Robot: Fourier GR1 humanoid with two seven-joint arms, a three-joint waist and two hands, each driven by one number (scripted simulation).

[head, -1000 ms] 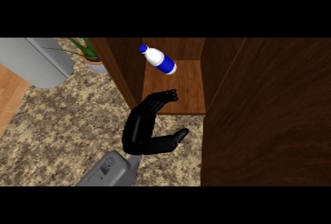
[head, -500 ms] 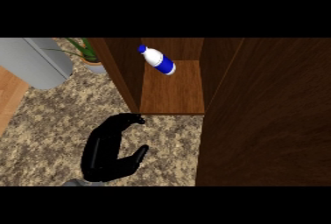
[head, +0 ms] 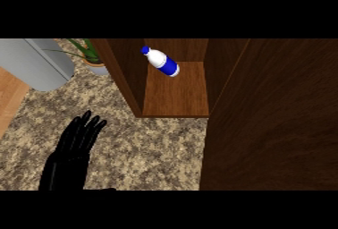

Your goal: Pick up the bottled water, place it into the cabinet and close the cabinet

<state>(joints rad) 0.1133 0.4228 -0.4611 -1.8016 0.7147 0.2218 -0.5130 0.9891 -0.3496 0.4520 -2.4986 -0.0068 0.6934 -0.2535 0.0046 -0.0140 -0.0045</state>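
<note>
Left robot hand (head: 69, 152) withdrawn, now open; bottled water (head: 163, 62) in cabinet (head: 175, 95), cap (head: 145, 49) pointing up-left.

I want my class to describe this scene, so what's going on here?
The water bottle lies tilted inside the wooden cabinet, on its shelf. The left robot hand is open above the speckled rug, holding nothing and apart from the cabinet. The dark door at the right looks not yet closed. The right robot hand is out of view.
</note>
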